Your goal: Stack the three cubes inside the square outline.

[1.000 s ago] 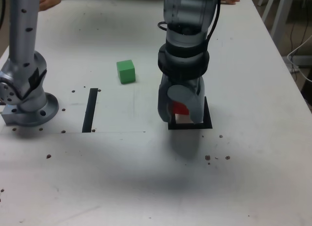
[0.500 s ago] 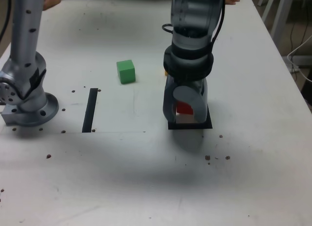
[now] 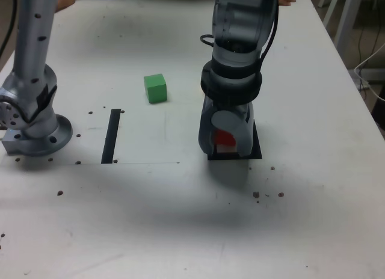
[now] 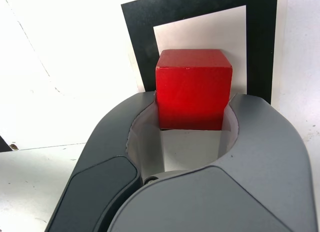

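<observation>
Over the last second the arm has shifted slightly toward the exterior view's right and settled lower, and the pincer (image 3: 225, 144) still sits over the square outline (image 3: 257, 151). Its jaws are closed on the red cube (image 4: 192, 88), one jaw on each side face, as the wrist view shows clearly. That cube hangs over the white centre of the outline, with black tape visible beyond it and to both sides. Whether its underside already touches the table (image 3: 180, 219) cannot be told from either view.

The step in hand appears to be placing this first block as the base of the stack. To do it well, the cube should come down flat and square to the tape frame, fully within the white centre, and the jaws should part only once it rests, then lift straight up so it is not dragged.

Farther out, the green cube (image 3: 156, 88) stands well apart toward the exterior view's left, to the right of the straight black strip (image 3: 111, 135). The yellow cube is not visible now; it may be hidden behind the arm.
</observation>
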Controlling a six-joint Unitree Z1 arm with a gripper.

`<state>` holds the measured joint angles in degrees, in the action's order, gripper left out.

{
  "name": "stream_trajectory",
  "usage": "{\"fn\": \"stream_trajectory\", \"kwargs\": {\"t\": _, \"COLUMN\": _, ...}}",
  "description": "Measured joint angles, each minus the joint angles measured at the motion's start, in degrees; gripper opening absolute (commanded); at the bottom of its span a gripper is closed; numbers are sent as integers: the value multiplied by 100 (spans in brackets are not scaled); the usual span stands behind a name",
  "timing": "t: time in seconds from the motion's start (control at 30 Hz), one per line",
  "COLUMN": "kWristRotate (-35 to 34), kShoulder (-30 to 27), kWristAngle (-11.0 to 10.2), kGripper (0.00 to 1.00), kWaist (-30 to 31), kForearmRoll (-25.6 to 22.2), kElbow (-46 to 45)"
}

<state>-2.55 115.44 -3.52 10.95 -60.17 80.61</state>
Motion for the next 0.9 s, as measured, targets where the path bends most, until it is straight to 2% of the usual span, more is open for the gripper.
{"fn": "stream_trajectory", "kwargs": {"t": 0.13, "kWristRotate": 2, "kShoulder": 5, "kWristAngle": 0, "kGripper": 53, "kWaist": 0, "kForearmRoll": 0, "kElbow": 0}}
{"fn": "stream_trajectory", "kwargs": {"t": 0.27, "kWristRotate": 9, "kShoulder": 5, "kWristAngle": 0, "kGripper": 71, "kWaist": 0, "kForearmRoll": 1, "kElbow": -1}}
{"fn": "stream_trajectory", "kwargs": {"t": 0.4, "kWristRotate": 20, "kShoulder": 5, "kWristAngle": 0, "kGripper": 84, "kWaist": 0, "kForearmRoll": 11, "kElbow": -11}}
{"fn": "stream_trajectory", "kwargs": {"t": 0.7, "kWristRotate": 26, "kShoulder": -7, "kWristAngle": 30, "kGripper": 88, "kWaist": 0, "kForearmRoll": 29, "kElbow": -117}}
{"fn": "stream_trajectory", "kwargs": {"t": 0.9, "kWristRotate": 26, "kShoulder": -342, "kWristAngle": -14, "kGripper": 89, "kWaist": 0, "kForearmRoll": -48, "kElbow": -244}}
